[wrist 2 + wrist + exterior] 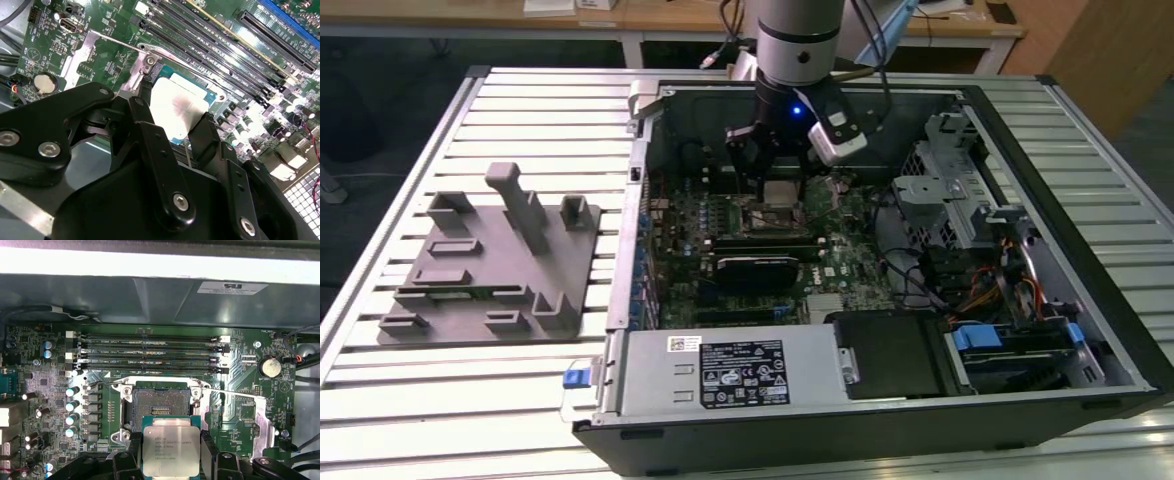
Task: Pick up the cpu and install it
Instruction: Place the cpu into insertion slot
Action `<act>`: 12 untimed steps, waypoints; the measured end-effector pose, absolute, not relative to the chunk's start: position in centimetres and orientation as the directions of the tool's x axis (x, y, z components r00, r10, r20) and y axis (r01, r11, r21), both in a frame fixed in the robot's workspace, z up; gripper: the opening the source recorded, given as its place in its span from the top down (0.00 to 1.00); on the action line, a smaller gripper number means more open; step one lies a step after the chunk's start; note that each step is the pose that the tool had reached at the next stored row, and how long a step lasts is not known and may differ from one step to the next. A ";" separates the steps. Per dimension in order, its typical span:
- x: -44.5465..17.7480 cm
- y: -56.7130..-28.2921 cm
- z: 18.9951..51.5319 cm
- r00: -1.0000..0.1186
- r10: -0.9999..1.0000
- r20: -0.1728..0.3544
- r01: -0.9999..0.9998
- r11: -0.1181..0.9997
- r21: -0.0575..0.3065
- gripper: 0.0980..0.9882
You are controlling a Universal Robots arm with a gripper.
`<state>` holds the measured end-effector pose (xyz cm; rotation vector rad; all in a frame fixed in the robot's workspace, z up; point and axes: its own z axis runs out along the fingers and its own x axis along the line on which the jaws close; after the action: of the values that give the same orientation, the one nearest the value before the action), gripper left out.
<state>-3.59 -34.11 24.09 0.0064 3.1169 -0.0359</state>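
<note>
At the exterior view's left, a grey plastic fixture tray [487,265] lay on the slatted metal table [547,120]. Centre frame, inside the open black computer case [854,440], the black gripper [778,182] pinched the flat square silver-grey cpu [781,193], with its fingers [136,455] on opposite edges. The cpu was near the open silver-framed socket [156,407] but not seated.

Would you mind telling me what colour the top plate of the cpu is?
Silver-grey, with a thin green rim; the first wrist view shows the cpu best.
</note>
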 end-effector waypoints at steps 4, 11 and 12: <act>-3.6 -34.1 24.1 -0.999 0.043 -0.025 0.043 0.999 -0.023 0.50; -3.6 -34.1 24.1 -0.991 0.130 -0.025 0.131 0.991 -0.023 0.50; -3.6 -34.1 24.1 -0.989 0.146 -0.024 0.147 0.989 -0.023 0.50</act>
<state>-3.59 -34.11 24.06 0.2287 3.1102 -0.0385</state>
